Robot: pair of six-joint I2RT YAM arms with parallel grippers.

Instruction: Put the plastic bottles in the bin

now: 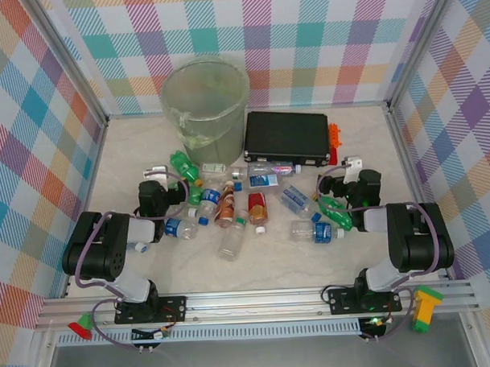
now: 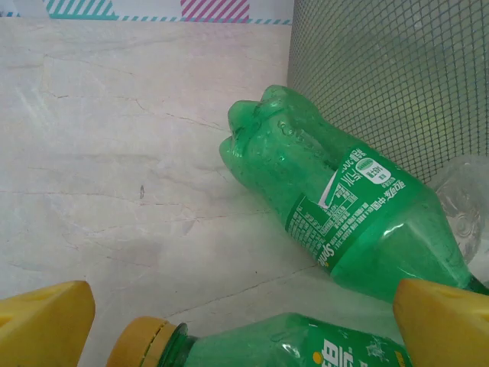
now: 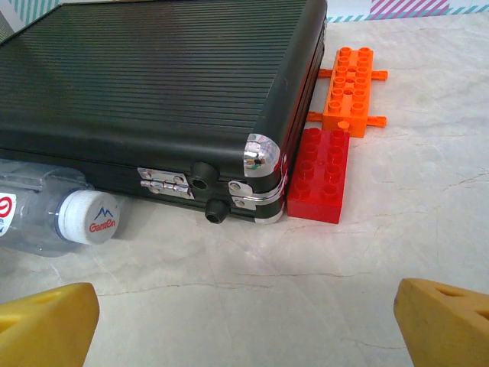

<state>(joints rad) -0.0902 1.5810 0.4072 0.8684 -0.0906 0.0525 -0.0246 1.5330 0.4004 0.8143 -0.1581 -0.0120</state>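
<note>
Bottle (image 2: 351, 214), green, just beyond wide-spread left gripper (image 2: 244, 321)

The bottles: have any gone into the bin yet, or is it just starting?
Done: nothing yet; the bin looks empty. In hand: nothing; the left gripper and right gripper are both open and empty. Remaining: all the bottles, lying on the table.

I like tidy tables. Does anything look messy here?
Yes. The bottles lie on their sides, scattered in front of the bin. A stray red brick and an orange brick sit beside the case.
</note>
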